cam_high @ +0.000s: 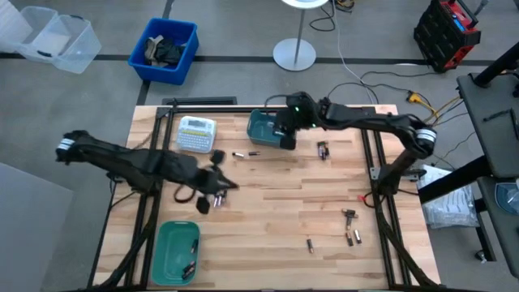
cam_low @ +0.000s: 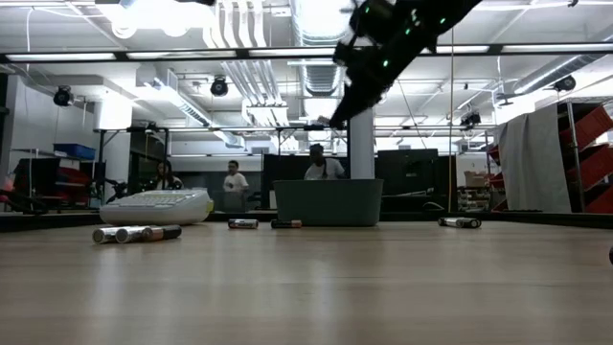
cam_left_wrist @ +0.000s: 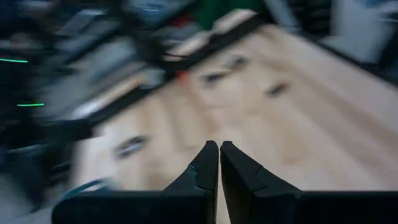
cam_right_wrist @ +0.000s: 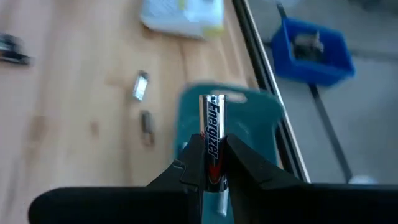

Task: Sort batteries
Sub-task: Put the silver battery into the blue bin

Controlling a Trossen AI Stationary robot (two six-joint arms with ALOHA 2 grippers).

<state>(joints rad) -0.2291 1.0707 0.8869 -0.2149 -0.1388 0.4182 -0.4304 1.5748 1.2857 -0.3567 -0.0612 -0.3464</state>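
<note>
- The wooden table (cam_high: 268, 211) fills the middle of the overhead frame, with both my arms reaching in from its sides
- My left arm stretches from the left edge toward centre; my left gripper (cam_left_wrist: 219, 149) has its two fingers pressed together with nothing between them, hovering above the boards near the three batteries (cam_high: 217, 199) left of centre
- My right arm comes in from the right edge along the top of the table; my right gripper (cam_right_wrist: 213, 155) is clamped on one battery (cam_right_wrist: 213, 127), held upright, its top end poking above my fingertips
- That held battery hangs over the teal bin (cam_high: 261, 128) at upper centre of the overhead frame
- A second teal bin (cam_high: 172, 243) sits at the lower left with a few batteries inside
- The white label-maker (cam_high: 196, 134) lies just left of the upper bin
- Loose batteries are scattered: two (cam_high: 246, 153) just below the upper bin, two (cam_high: 323, 149) to its right, and a cluster (cam_high: 350, 235) at lower right
</note>
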